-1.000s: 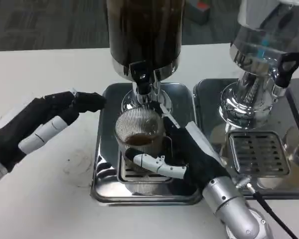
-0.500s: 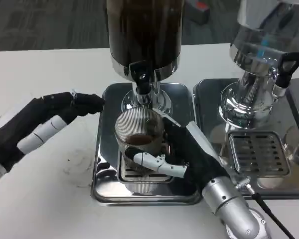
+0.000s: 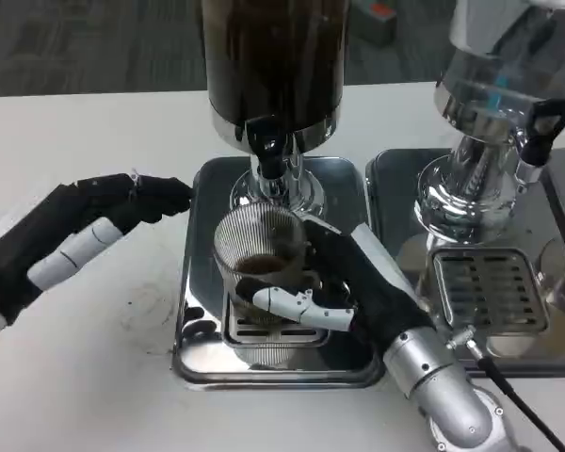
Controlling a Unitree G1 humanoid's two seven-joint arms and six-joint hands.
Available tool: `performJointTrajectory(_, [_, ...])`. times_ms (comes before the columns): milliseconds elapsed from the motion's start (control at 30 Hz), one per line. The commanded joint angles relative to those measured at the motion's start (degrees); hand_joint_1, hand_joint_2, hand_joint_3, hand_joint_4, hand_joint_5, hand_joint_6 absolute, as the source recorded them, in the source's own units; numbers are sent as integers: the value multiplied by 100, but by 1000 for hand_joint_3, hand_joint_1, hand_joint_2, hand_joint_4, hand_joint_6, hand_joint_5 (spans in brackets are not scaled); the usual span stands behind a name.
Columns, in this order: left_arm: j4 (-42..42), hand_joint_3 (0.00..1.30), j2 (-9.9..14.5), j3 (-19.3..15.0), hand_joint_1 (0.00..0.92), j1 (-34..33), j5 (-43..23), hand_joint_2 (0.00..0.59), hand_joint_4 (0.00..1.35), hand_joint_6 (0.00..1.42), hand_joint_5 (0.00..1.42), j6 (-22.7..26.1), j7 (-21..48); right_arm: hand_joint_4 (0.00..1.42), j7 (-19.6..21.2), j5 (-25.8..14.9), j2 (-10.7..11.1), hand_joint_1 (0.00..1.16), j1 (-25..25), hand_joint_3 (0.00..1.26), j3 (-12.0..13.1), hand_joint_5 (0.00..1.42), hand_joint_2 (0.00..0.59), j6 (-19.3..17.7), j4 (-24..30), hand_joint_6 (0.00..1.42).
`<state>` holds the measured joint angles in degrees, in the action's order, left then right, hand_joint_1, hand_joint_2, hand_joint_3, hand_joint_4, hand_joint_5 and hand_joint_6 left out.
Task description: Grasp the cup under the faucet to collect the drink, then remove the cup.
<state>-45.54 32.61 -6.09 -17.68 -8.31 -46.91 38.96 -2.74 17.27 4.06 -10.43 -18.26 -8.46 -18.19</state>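
A ribbed clear cup [image 3: 259, 250] with a little brown drink in it stands on the drip grate, just below and in front of the black faucet [image 3: 266, 143] of the dark drink dispenser [image 3: 273, 66]. My right hand [image 3: 348, 287] wraps the cup from its right side, thumb across the front. Left of the metal tray, my left hand [image 3: 71, 240] hovers over the table, fingers stretched toward the dispenser, holding nothing.
The cup's steel drip tray [image 3: 193, 282] sits mid-table. A second dispenser [image 3: 494, 104] with its own tray and grate [image 3: 490, 287] stands to the right. A black cable [image 3: 523, 410] runs off my right forearm. White table lies open at front left.
My right hand has stayed in place, its fingers closing around the cup. My left hand has stayed where it was, left of the tray.
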Motion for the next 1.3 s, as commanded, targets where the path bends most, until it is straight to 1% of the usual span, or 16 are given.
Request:
performJointTrajectory(33, [-20, 428, 83, -3, 0, 25, 59, 120, 387, 363, 342, 52, 56, 228, -11, 116, -69, 641, 55, 261, -138, 339, 196, 90, -201, 347])
performJointTrajectory(167, [-24, 428, 104, -4, 0, 18, 63, 120, 392, 364, 346, 62, 60, 244, 92, 214, -97, 660, 47, 280, -166, 370, 193, 115, -261, 386])
performJointTrajectory(233, [-30, 435, 112, -2, 0, 13, 66, 120, 395, 375, 349, 63, 66, 264, 149, 257, -106, 679, 42, 290, -180, 393, 202, 118, -284, 408])
performJointTrajectory(467, [-40, 438, 131, 9, 0, -2, 76, 122, 396, 383, 350, 66, 81, 358, 619, 558, -194, 698, 96, 348, -248, 488, 208, 170, -335, 525])
performJointTrajectory(700, [-43, 441, 140, 15, 0, 15, 74, 122, 396, 399, 350, 64, 85, 421, 873, 648, -249, 726, 162, 394, -275, 564, 204, 141, -377, 623])
performJointTrajectory(833, [-41, 441, 137, 15, 0, 20, 68, 122, 396, 400, 350, 64, 87, 452, 1069, 685, -273, 729, 221, 407, -275, 616, 205, 77, -366, 687])
performJointTrajectory(1133, [-39, 442, 119, 16, 0, 17, 56, 122, 396, 403, 350, 67, 89, 571, 1543, 756, -316, 742, 412, 477, -250, 753, 216, -159, -306, 915])
performJointTrajectory(1300, [-46, 436, 117, 20, 0, 14, 55, 122, 396, 405, 350, 70, 96, 599, 1758, 779, -332, 743, 526, 495, -205, 798, 209, -316, -265, 976])
